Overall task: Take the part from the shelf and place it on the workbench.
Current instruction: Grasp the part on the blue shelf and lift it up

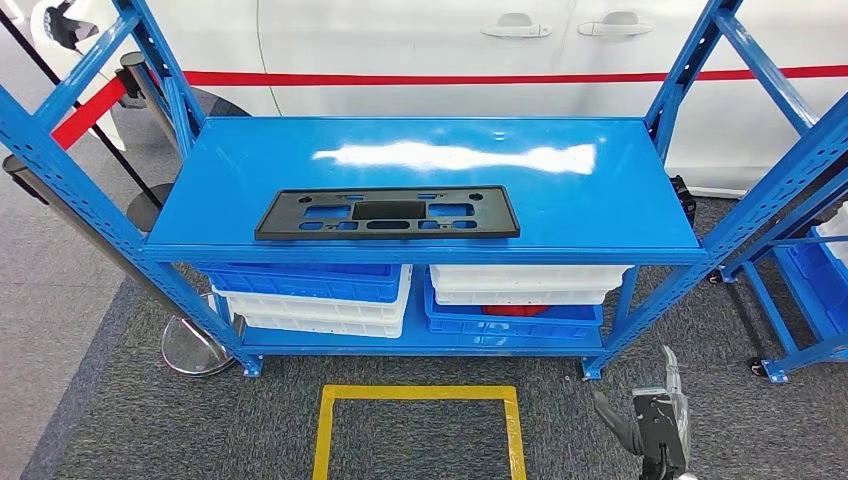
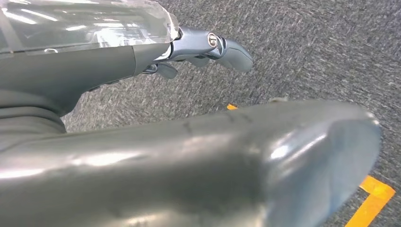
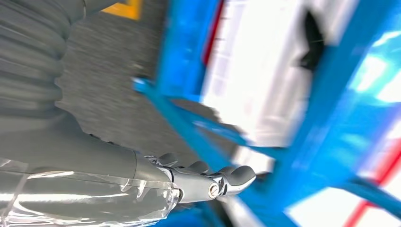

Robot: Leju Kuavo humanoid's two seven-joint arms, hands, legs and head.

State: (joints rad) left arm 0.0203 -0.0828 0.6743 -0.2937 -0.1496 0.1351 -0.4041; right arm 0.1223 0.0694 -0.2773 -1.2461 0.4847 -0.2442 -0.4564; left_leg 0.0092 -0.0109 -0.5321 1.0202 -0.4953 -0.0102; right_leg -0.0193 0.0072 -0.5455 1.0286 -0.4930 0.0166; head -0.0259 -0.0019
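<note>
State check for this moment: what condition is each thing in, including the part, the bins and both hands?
Flat black plastic plate with cutouts: lying flat on the blue metal shelf top, untouched.
Blue and white plastic bins: stacked on the lower shelf.
Right hand: low beside the shelf, holding nothing.
Left hand: over the carpet, holding nothing.

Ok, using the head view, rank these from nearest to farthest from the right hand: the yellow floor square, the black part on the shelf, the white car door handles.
1. Yellow floor square, on the carpet just left of the right hand.
2. Black part, lying flat on the blue shelf top.
3. White car door handles, behind the shelf.
</note>
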